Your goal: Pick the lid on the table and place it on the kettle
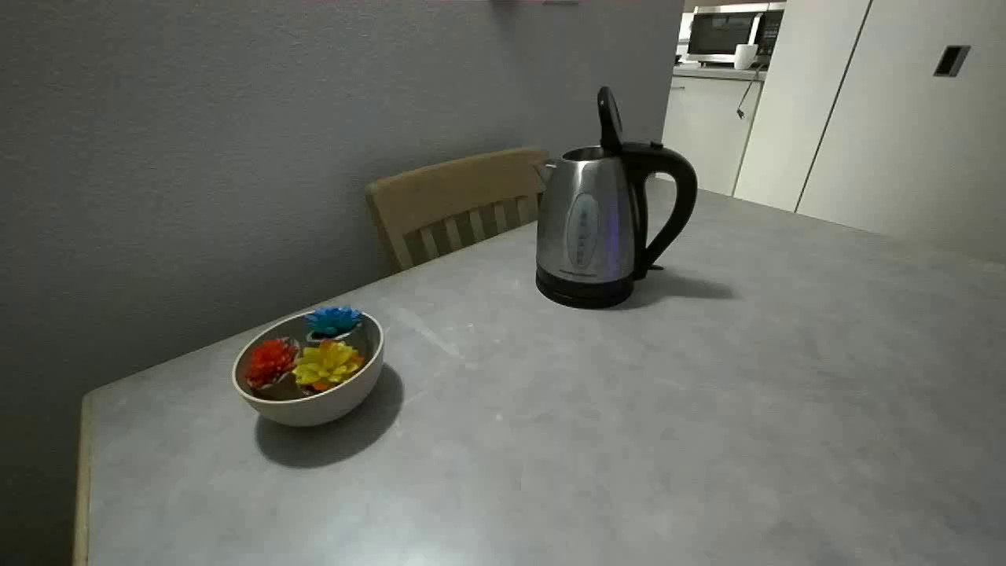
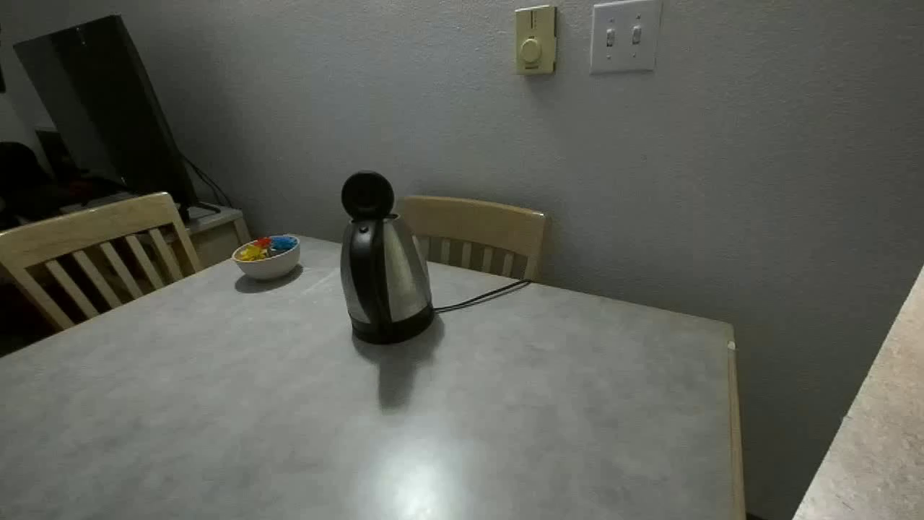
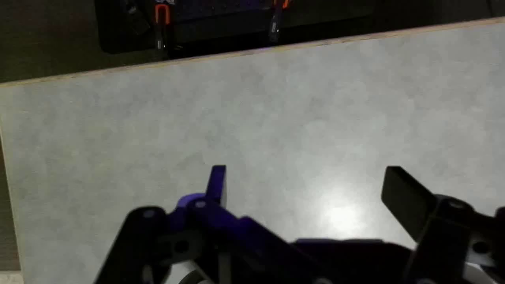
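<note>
Electric kettle [image 1: 589, 236] on table [image 1: 707, 440], lid [image 2: 368, 195] raised upright at its top.
A wooden chair [image 1: 456, 185] is seen behind, a flower-filled bowl [image 1: 338, 405] well apart; the gripper [image 3: 305, 169] is spread wide, nothing held.

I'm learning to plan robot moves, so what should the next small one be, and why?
I'd probably bring the gripper to the handle side of the lid, ready to tip it down. The lid stands upright on the kettle, leaving its top uncovered, and the gripper is open and holds nothing.
</note>
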Action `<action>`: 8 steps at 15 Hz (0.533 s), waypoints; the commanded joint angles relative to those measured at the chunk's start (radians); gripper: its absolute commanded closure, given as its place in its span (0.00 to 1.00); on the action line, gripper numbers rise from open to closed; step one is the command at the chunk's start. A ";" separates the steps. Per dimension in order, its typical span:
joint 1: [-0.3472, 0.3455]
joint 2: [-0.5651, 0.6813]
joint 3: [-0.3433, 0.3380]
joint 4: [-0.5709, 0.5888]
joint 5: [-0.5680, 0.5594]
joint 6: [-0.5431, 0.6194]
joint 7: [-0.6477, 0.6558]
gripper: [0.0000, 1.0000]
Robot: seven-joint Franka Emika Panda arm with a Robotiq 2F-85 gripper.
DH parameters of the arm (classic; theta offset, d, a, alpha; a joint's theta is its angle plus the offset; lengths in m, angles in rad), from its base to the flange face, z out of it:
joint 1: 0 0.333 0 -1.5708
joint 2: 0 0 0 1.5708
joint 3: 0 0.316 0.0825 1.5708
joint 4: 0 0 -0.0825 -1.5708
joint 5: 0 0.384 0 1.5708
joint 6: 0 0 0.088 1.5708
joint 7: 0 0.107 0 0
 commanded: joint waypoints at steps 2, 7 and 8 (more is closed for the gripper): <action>0.026 0.003 -0.027 0.006 -0.009 0.016 -0.012 0.00; 0.035 0.006 -0.044 0.041 -0.060 0.133 -0.098 0.00; 0.040 0.002 -0.042 0.051 -0.068 0.141 -0.108 0.00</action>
